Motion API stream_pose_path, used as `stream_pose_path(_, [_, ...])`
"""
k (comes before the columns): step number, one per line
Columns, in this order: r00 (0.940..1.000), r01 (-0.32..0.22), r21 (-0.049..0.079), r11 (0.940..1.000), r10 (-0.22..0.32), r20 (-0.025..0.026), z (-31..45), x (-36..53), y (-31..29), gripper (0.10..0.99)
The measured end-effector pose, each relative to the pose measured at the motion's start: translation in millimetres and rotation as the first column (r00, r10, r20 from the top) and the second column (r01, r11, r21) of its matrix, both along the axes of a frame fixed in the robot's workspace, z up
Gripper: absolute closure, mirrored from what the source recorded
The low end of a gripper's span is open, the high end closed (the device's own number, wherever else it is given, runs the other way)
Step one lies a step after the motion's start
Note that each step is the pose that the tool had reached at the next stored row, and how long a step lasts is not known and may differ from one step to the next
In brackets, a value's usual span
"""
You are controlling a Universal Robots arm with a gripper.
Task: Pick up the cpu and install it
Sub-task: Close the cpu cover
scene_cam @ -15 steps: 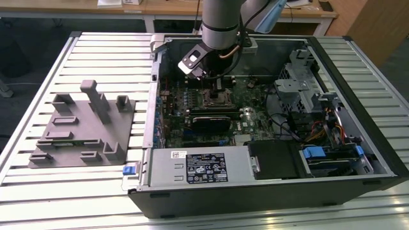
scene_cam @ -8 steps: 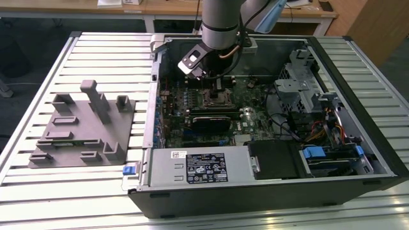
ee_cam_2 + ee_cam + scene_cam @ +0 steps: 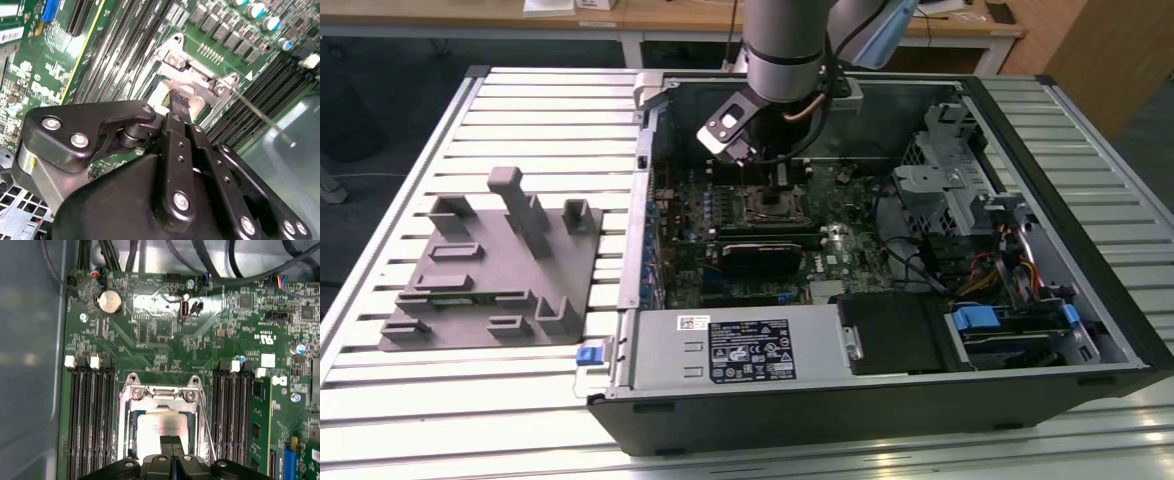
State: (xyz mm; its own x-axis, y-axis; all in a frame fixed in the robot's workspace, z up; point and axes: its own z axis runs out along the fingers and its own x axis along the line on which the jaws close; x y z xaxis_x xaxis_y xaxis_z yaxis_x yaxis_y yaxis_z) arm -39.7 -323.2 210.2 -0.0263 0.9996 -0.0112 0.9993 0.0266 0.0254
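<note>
End effector (image 3: 171, 441) directly above cpu (image 3: 157, 427).

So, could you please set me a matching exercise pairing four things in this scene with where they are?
Things:
1 cpu
2 grey fixture block
3 coin cell
4 gripper

Places:
A on the slatted table, outside the computer case
B directly above the cpu
C inside the socket frame
D on the motherboard, away from the socket frame

Pairs: 1-C, 2-A, 3-D, 4-B
</note>
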Motion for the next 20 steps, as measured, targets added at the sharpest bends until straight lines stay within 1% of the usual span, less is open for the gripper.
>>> stream_pose_path(2, [1.0,0.0,0.0,1.0,0.0,-0.0001,0.1,3.9,-0.1,0.98])
stream_pose_path(5, [1.0,0.0,0.0,1.0,0.0,-0.0005,0.0,5.7,-0.1,0.98])
stream_pose_path(10, [1.0,-0.001,0.0,1.0,0.001,-0.0006,1.6,5.8,-0.1,0.98])
stream_pose_path(20, [1.0,-0.001,0.003,1.0,0.001,-0.0006,10.2,5.8,-0.1,0.98])
